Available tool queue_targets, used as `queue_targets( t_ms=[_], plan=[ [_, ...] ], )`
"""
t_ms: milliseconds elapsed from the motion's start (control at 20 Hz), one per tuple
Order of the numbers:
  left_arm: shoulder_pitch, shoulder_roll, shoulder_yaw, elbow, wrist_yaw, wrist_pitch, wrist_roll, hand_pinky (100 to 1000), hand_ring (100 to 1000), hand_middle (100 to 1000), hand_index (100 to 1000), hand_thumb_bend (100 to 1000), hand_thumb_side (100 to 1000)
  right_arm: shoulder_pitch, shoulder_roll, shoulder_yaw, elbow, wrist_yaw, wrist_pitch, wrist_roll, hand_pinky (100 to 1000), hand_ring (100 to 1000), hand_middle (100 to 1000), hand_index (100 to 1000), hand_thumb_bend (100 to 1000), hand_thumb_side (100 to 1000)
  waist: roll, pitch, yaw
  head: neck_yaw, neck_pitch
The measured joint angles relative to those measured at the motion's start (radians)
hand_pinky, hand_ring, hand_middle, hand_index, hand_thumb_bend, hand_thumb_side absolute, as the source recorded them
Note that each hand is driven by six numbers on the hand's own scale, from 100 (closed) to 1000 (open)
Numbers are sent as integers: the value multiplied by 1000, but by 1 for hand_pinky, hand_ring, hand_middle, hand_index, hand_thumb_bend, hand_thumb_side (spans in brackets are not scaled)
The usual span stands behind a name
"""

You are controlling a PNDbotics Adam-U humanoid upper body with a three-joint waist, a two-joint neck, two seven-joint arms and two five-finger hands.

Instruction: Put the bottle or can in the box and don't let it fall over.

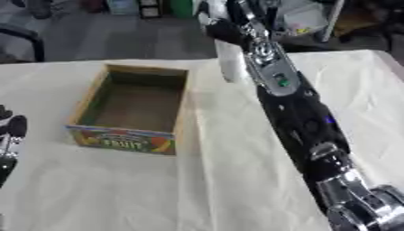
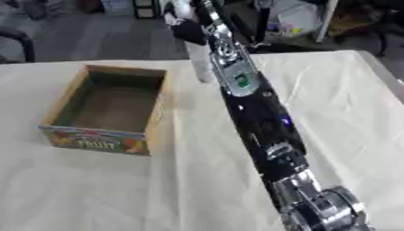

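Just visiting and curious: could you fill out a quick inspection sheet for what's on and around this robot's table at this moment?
Surface: table covered in cream cloth, wrinkled.
Job's things: open wooden box with a fruit label, nothing in it; pale bottle held in the air near the far edge, beside the box's far right corner.
Clutter: nothing seen.
Hands: right hand holding the bottle, exact grip unclear; left hand idle at the left edge, fingers relaxed.
Cables: nothing seen.
Surroundings: grey floor, shelving and stored items beyond the table.

Head stereo pair, looking down, both sharing box [image 1: 134,108], table [image 1: 94,198]
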Motion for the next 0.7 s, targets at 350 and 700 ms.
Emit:
queue_targets(
  t_ms=[350,700],
  plan=[
    [-19,-6,-13,0,3,-2,-12,668,666,717,817,592,625,-25,53,15,-17,-22,4,20,724,586,329,478,100,100,-1,9,47,-32,-18],
    [-42,-7,-29,0,15,-4,-29,668,665,717,817,593,625,-37,103,17,-38,-95,22,33,729,589,328,479,100,100,-1,20,96,-70,-39]
  ],
)
